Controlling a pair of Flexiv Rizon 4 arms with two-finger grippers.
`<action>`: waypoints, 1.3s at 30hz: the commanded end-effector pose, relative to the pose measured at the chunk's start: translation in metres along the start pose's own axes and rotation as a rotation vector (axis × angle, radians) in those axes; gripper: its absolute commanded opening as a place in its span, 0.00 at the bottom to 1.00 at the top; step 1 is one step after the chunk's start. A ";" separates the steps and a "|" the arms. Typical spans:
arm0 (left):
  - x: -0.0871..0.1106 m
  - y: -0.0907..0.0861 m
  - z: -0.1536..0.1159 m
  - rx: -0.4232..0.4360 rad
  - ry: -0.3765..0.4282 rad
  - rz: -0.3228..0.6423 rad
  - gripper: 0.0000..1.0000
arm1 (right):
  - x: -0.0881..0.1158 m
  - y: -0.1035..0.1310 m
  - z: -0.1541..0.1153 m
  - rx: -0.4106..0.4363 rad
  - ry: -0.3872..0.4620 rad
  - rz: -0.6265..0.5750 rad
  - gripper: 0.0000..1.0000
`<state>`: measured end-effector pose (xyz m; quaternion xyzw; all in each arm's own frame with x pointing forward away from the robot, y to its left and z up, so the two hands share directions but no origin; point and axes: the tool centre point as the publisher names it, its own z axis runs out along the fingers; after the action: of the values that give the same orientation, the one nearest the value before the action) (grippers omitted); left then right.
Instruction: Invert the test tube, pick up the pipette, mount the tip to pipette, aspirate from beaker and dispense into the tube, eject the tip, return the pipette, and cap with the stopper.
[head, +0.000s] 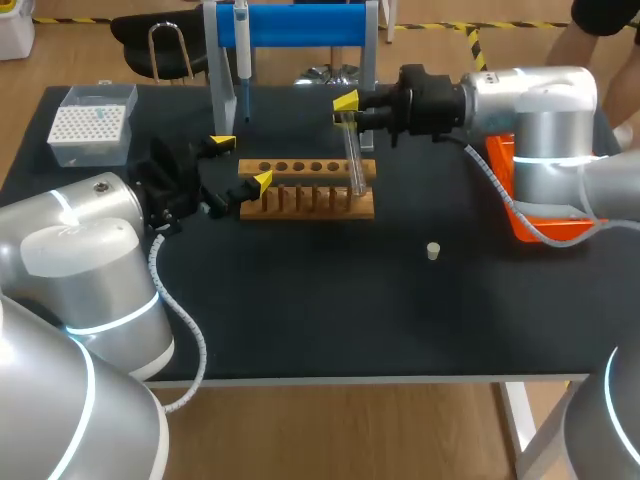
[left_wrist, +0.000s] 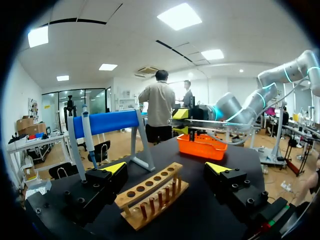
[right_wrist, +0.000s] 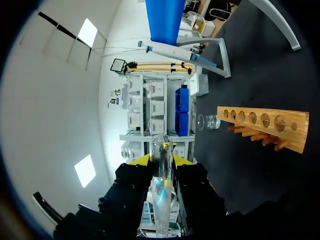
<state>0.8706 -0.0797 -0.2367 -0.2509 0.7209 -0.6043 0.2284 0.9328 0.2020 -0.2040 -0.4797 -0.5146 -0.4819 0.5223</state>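
One test tube (head: 353, 160), one stopper (head: 433, 251), one pipette (head: 242, 60)

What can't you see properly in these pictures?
- Beaker: right wrist view, too small to tell what's inside.
- Tray: head view, mostly hidden by the right arm; contents unseen.
- Tube: head view, its bottom blurs against the rack; in a hole or not, unclear.
- Tip box: head view, tips too small to count.
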 end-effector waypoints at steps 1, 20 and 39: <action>0.001 0.001 0.000 0.005 -0.005 0.001 1.00 | 0.000 -0.002 -0.001 -0.003 -0.030 0.004 0.00; 0.000 -0.007 0.002 0.067 -0.009 0.176 1.00 | 0.000 -0.002 -0.001 -0.009 -0.035 0.007 0.00; 0.009 -0.038 0.004 0.392 0.107 0.780 1.00 | 0.000 -0.002 -0.001 -0.009 -0.035 0.007 0.00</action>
<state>0.8706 -0.1048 -0.2002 0.0160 0.7053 -0.5983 0.3799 0.9316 0.2010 -0.2053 -0.4909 -0.5194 -0.4742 0.5141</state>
